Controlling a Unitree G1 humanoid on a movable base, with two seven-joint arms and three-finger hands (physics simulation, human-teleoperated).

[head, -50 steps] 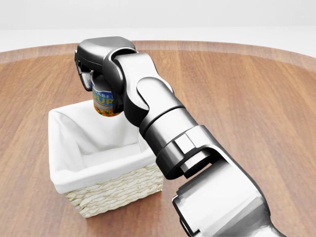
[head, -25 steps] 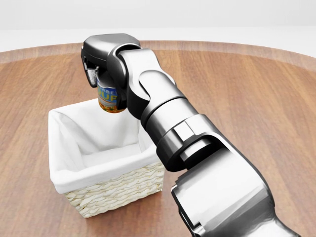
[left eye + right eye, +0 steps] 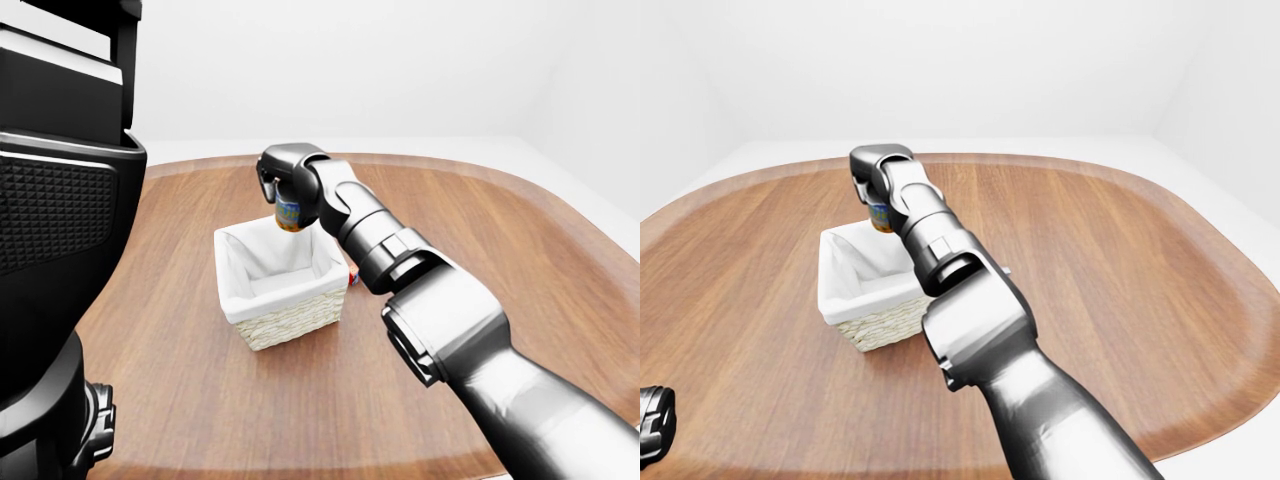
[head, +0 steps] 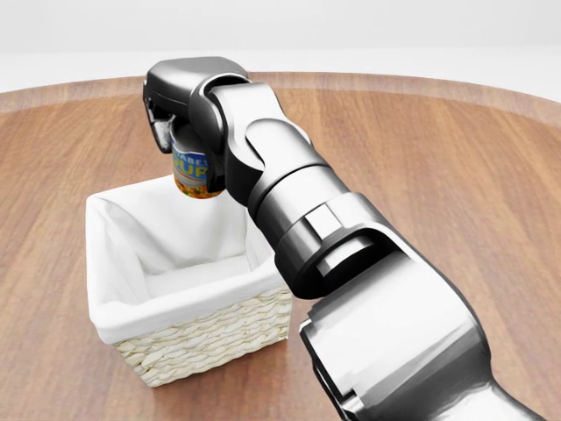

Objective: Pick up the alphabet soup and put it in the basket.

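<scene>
White room, broad wooden counter [image 4: 456, 175]. Wicker basket [image 4: 210, 338], white liner, near counter middle. Right hand [image 4: 175, 114] closed round alphabet soup [image 4: 195, 174], can held over basket's upper rim. Rigid, smooth-sided, likely moderately heavy; side grip mid-body suits. Left hand partly seen.

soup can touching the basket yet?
Apart. Left-eye view: the alphabet soup, gripped in the right hand, hangs above the basket rim, gap visible.

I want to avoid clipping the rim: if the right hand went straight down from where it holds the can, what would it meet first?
Probably the basket's white-lined interior. The right hand grips the alphabet soup above its far rim, so depth is uncertain.
</scene>
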